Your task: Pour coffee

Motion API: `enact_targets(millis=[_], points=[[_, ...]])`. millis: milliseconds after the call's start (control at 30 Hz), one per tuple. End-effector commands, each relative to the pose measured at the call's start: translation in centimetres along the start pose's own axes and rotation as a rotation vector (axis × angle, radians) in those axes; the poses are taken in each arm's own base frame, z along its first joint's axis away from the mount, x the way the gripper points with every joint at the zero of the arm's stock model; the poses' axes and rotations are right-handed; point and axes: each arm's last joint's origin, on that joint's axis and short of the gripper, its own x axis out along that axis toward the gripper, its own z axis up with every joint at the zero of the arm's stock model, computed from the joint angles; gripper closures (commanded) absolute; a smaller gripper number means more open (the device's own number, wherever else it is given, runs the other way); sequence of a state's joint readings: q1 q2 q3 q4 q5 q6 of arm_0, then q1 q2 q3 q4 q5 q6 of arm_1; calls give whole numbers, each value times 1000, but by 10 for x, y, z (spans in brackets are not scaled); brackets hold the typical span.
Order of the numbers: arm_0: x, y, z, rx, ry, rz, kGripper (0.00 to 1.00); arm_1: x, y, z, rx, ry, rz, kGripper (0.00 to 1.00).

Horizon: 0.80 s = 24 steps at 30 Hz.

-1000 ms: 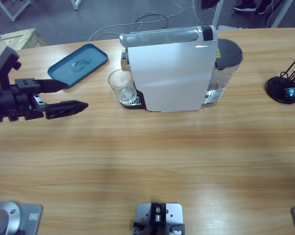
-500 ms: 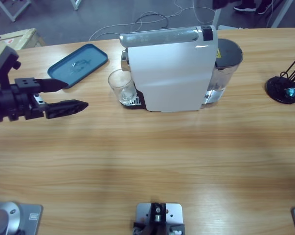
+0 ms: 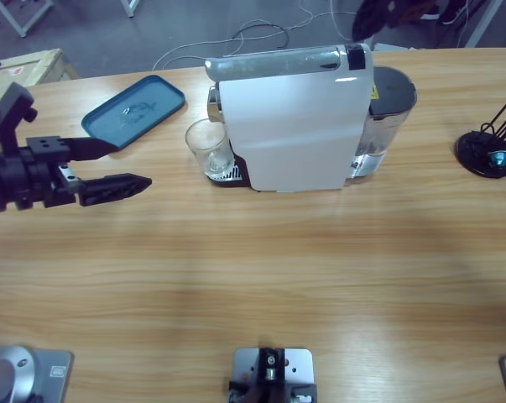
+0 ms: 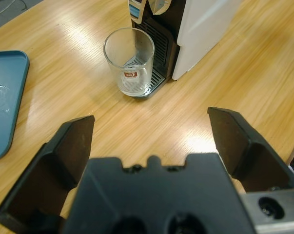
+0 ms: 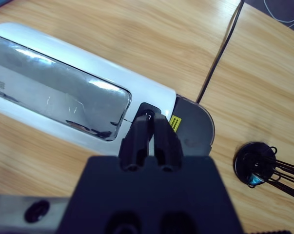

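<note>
**Glass only half on the drip grate, and a hand hovering above**

The clear glass (image 4: 129,61) stands at the front of the white coffee machine (image 3: 296,126), its base partly on the black drip grate (image 4: 158,58) and partly out over the edge, under the spout. I can't make out any coffee in it yet; it looks empty. The left hand (image 3: 110,166) waits well apart from it over the table (image 3: 253,277), released, jaws wide and aimed at the glass. The right hand (image 5: 147,130) is clenched, its tips together just above the black button at the back of the machine's top.

My worry is that coffee misses or splashes (the glass sits off-centre), or a hard push shifts the machine and tips the glass. The blue tray (image 3: 133,111) lies just beside it.
</note>
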State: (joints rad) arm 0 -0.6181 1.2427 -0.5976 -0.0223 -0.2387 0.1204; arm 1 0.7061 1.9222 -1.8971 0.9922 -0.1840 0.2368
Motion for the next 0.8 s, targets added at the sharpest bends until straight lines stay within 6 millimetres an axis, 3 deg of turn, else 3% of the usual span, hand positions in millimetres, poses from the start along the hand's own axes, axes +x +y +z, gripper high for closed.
enact_targets(millis=[33,367,433,500,533,567,600,667,800], points=[[11,0,-12,3,49,-12,4,34,6,-2,-11,72,-9,1000],[11,0,-12,3,50,-12,4,38,2,-11,-3,91,-23,1000],[10,0,-12,4,47,-12,4,11,-4,-8,8,11,-37,1000],[10,0,-12,4,45,-11,4,-37,-10,-3,-6,-116,-23,1000],[10,0,-12,4,45,-11,4,-61,-11,-2,-11,-168,-7,797],[10,0,-12,4,45,-11,4,-81,-12,-4,-12,-209,2,263],[10,0,-12,5,44,-12,4,-99,-15,-9,-9,-240,13,9],[9,0,-11,5,37,-13,4,-107,-17,-20,8,-236,30,0],[8,-1,-10,4,29,-21,4,-82,-11,-41,30,-127,70,0]])
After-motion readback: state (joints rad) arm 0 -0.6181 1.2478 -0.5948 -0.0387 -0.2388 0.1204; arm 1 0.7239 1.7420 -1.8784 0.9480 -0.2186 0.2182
